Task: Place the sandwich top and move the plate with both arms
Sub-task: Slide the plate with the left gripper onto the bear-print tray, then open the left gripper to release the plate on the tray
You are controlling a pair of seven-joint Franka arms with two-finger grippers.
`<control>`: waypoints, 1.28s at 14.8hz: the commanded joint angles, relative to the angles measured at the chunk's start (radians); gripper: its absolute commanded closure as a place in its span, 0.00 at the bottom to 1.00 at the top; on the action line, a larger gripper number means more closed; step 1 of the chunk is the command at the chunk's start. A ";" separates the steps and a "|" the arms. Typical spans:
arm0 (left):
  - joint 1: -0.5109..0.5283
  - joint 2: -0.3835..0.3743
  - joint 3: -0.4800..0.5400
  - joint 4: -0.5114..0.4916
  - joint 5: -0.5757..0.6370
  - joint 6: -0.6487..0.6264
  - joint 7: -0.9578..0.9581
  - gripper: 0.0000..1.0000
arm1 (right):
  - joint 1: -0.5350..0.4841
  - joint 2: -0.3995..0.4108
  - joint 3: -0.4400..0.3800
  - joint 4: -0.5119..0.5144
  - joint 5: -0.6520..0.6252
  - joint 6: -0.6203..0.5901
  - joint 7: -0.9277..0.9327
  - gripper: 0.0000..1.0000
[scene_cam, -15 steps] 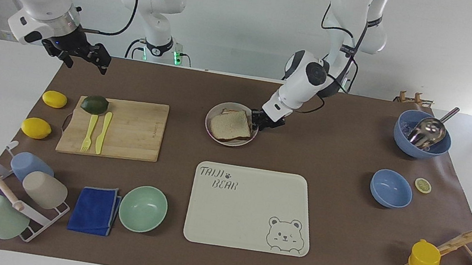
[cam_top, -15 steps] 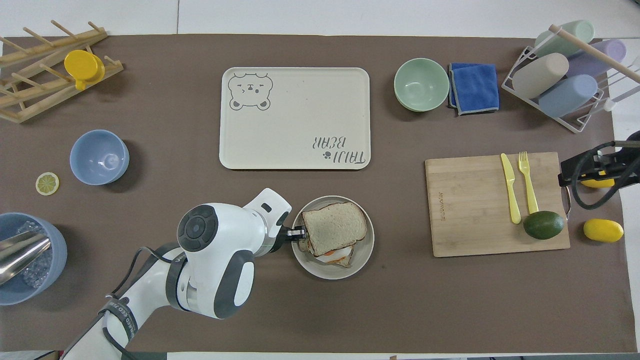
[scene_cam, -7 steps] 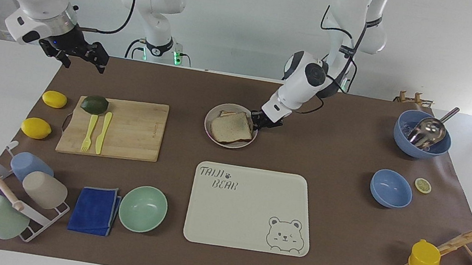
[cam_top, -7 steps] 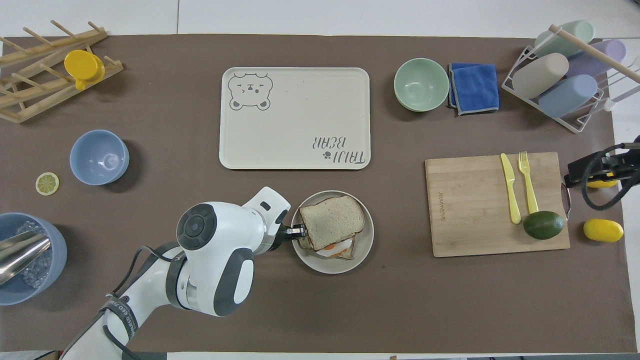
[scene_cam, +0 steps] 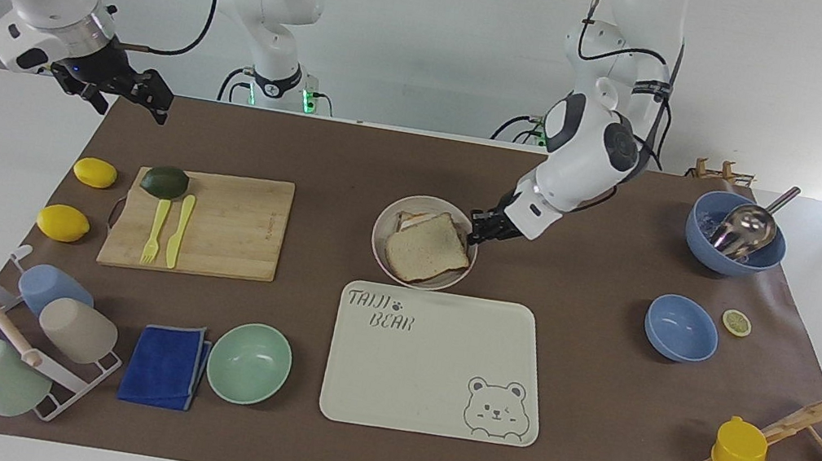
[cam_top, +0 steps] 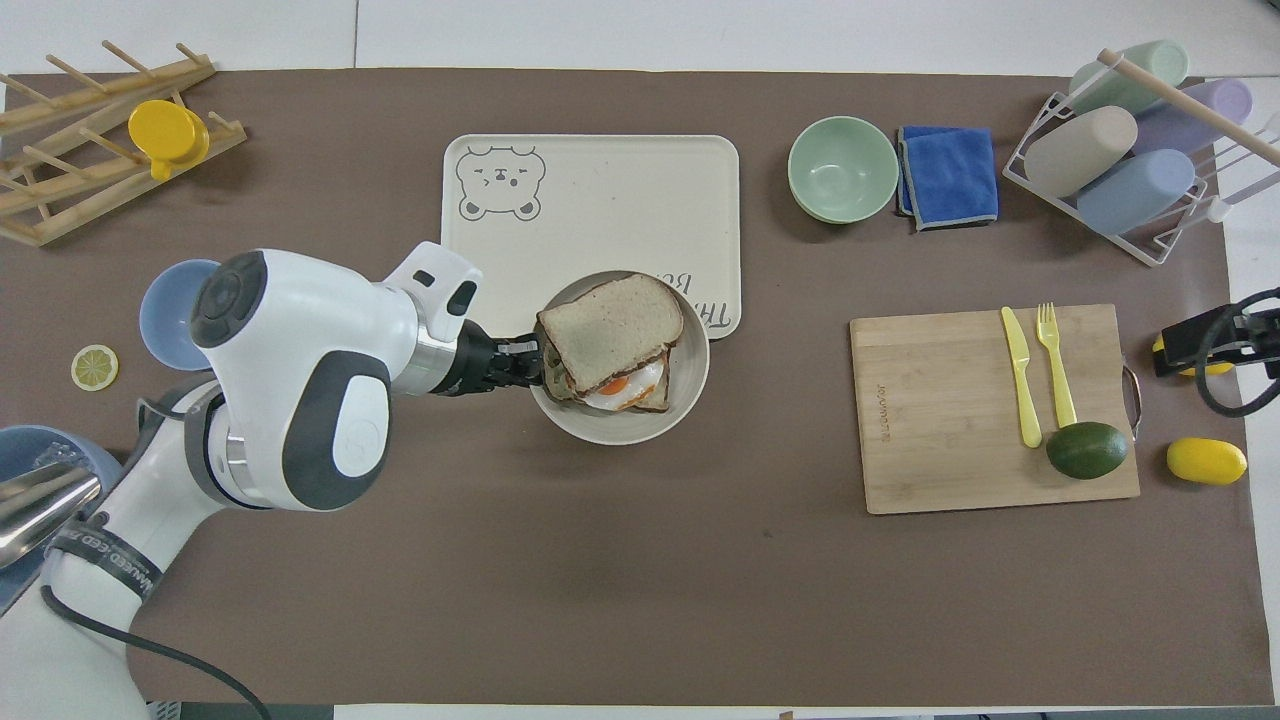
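You see matt brown table cover (scene_cam: 584,390); wooden cutting board (scene_cam: 214,224), visible grain; matt plate (scene_cam: 381,241); speckled, porous sandwich top (scene_cam: 424,249); blue cloth (scene_cam: 165,366); shiny metal scoop (scene_cam: 746,226); glossy white arms.

The left gripper (scene_cam: 477,229) is clamped on the rim of the plate (scene_cam: 382,238), holding it over the brown mat next to the tray (scene_cam: 431,366), at the tray's edge nearer the robots. The sandwich top (scene_cam: 426,247) lies on the stack in the plate, tilted. The right gripper (scene_cam: 126,89), fingers apart, hangs over the mat's corner above the lemons (scene_cam: 95,172). The cutting board (scene_cam: 202,222) carries an avocado (scene_cam: 165,181), fork and knife.
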 commanded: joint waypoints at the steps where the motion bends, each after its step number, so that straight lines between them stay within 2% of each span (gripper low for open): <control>1: 0.055 0.150 -0.009 0.193 0.067 -0.044 0.007 1.00 | -0.050 -0.002 0.054 0.005 0.011 -0.009 -0.027 0.00; 3: 0.101 0.295 -0.007 0.388 0.075 -0.113 0.007 1.00 | -0.030 -0.006 0.041 0.007 0.011 -0.027 -0.027 0.00; 4: 0.113 0.347 -0.006 0.451 0.078 -0.124 0.007 1.00 | -0.015 -0.008 0.035 0.007 0.011 -0.027 -0.027 0.00; 7: 0.130 0.448 -0.010 0.530 0.172 -0.105 0.010 1.00 | -0.010 -0.014 0.033 0.007 0.011 -0.027 -0.024 0.00; 16: 0.123 0.447 -0.009 0.484 0.173 -0.007 0.037 1.00 | -0.019 -0.035 0.036 0.001 0.012 -0.021 -0.013 0.00; 17: 0.121 0.445 -0.009 0.481 0.172 -0.006 0.036 0.30 | -0.015 -0.035 0.038 -0.002 0.012 -0.024 -0.016 0.00; 18: 0.121 0.442 -0.007 0.481 0.172 -0.016 0.036 0.00 | -0.010 -0.037 0.039 -0.002 0.012 -0.024 -0.016 0.00; 19: 0.124 0.442 -0.007 0.487 0.172 -0.024 0.031 0.00 | -0.007 -0.037 0.039 -0.002 0.012 -0.026 -0.016 0.00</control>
